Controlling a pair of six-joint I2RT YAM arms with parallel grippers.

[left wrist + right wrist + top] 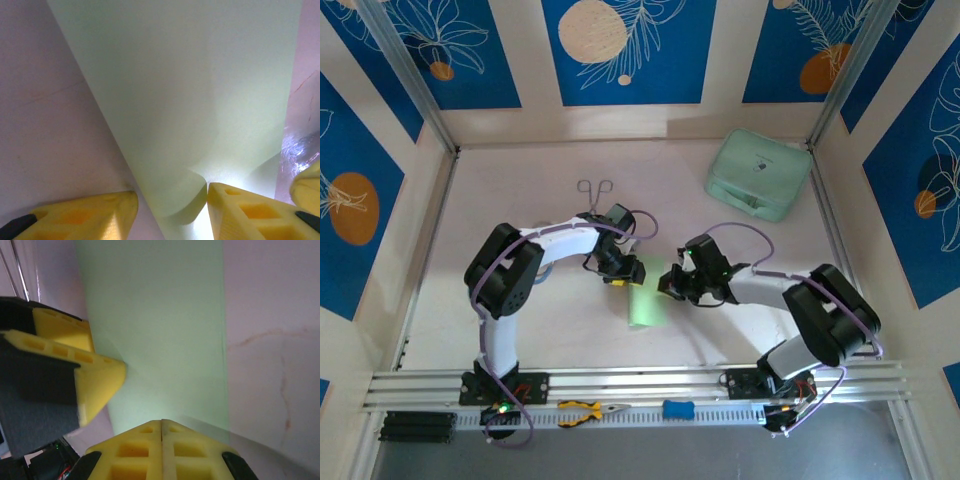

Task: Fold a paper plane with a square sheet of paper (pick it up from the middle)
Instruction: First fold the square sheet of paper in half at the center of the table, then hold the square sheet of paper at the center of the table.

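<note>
One folded light-green sheet (645, 305) lies mid-table at the centre of the top view, its long axis running toward the frame's bottom. Both arms sit at its upper end. The right gripper (162, 442), fingers pressed together, reaches over the sheet from the right, while the left gripper (170, 210) straddles its edge, jaws apart, gripping nothing.

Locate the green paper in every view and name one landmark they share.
Top external: paper mid-frame, between left tool and right tool.
Left wrist: paper across the middle, down to the left tool's yellow fingers.
Right wrist: paper upper centre, meeting the shut right tool.
Shared landmark: those yellow left fingers.
</note>
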